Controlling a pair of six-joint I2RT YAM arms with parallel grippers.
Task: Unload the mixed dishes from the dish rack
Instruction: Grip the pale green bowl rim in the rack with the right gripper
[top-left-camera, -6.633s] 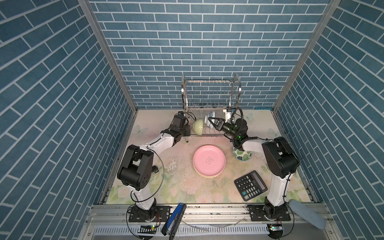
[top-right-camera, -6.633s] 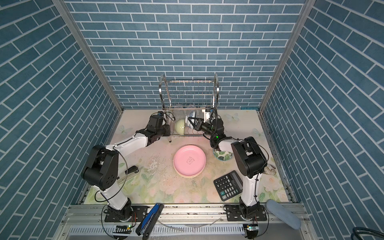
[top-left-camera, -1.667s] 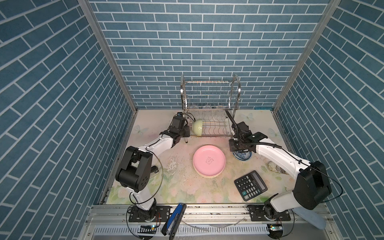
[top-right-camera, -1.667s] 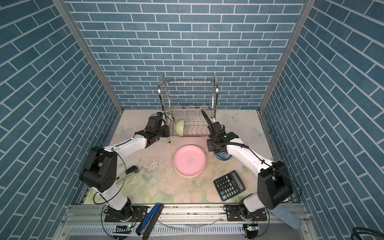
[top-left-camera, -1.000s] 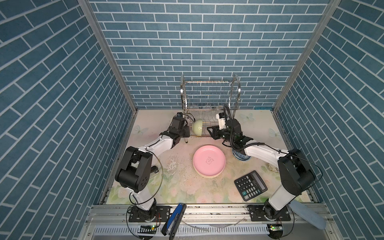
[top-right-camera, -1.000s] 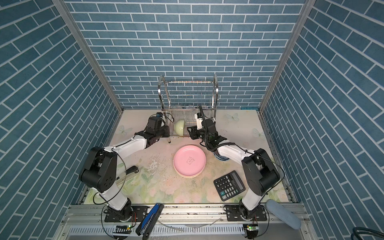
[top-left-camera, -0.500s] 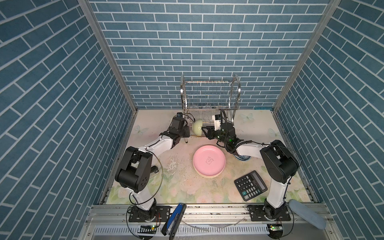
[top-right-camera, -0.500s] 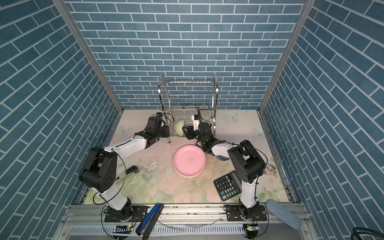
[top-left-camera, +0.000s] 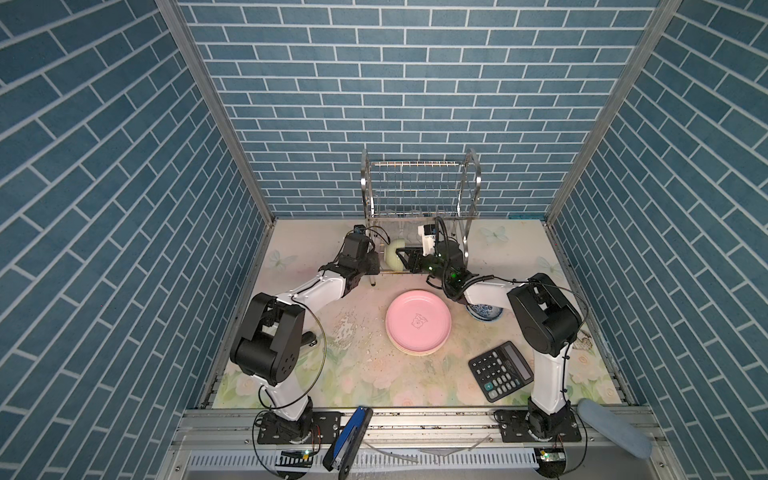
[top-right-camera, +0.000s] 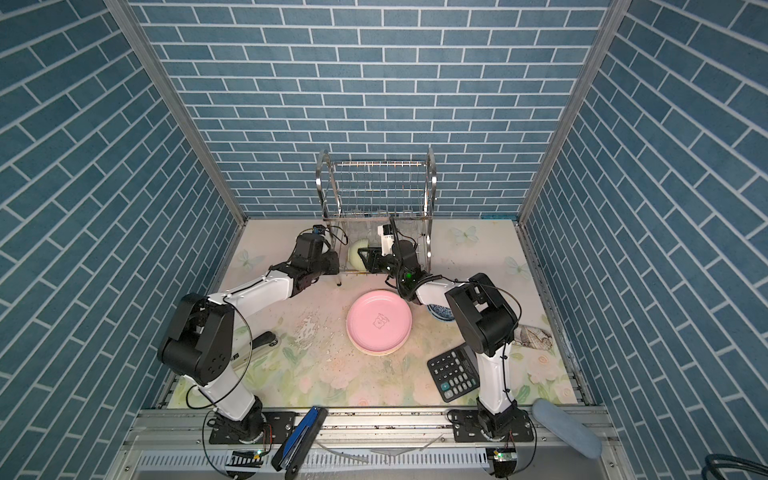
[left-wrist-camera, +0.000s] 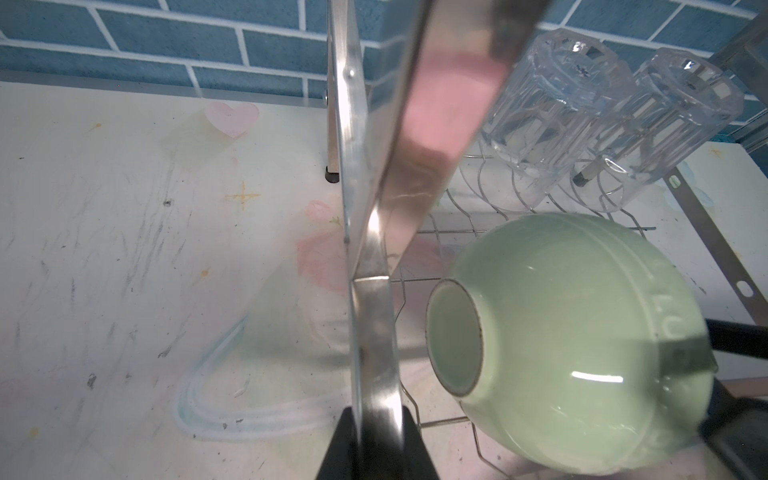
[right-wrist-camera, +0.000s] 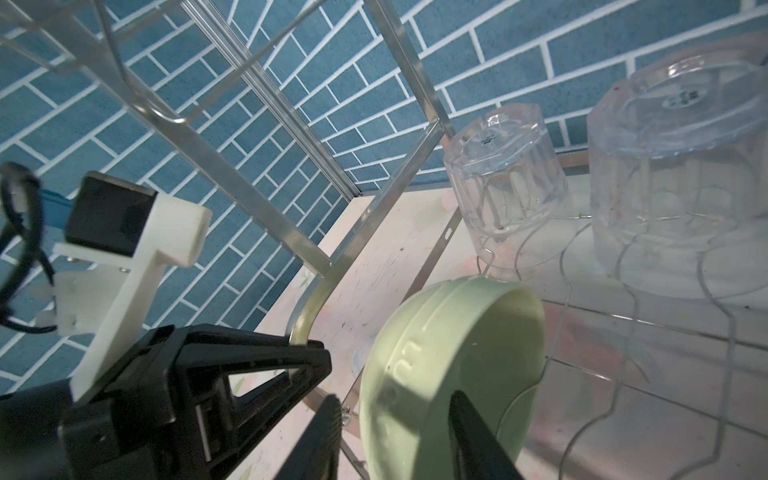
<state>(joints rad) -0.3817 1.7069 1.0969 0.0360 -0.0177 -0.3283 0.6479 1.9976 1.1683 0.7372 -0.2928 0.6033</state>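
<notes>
In both top views the dish rack (top-left-camera: 419, 195) stands at the back of the counter (top-left-camera: 316, 374). The pale-green bowl (top-left-camera: 392, 254) sits at the left end of its lower tier. The left tool (top-left-camera: 372, 266) is at the rack's front-left leg, and the right tool (top-left-camera: 405, 259) reaches in to the bowl from the other side. A pink plate (top-left-camera: 417, 322) on a short stack, a blue-white bowl (top-left-camera: 484, 311) and a calculator (top-left-camera: 500, 371) lie on the counter, out of the rack.

In the left wrist view the left tool (left-wrist-camera: 376, 436) is pressed together on the rack's flat metal upright, probably to steady the frame. The bowl (left-wrist-camera: 561, 332) lies tipped on its side among the wire prongs (left-wrist-camera: 440, 224), with its foot ring toward this camera and bright glints on its glaze. Two clear glasses (left-wrist-camera: 557, 108) stand upside down just behind it.

In the right wrist view the right tool (right-wrist-camera: 392, 409) is spread astride the bowl's rim, one finger inside the mouth and one outside the wall. A sliver of gap shows on the outer side, so the rim looks straddled but not yet pinched.

The bowl looks like stiff glazed ceramic: slick, fairly weighty for its size, and likely to chip against metal. The rim is the sensible hold, taken deep, since a shallow pinch on the lip could let the bowl swing. It should come up clear of the prongs and away from the fragile glasses.
</notes>
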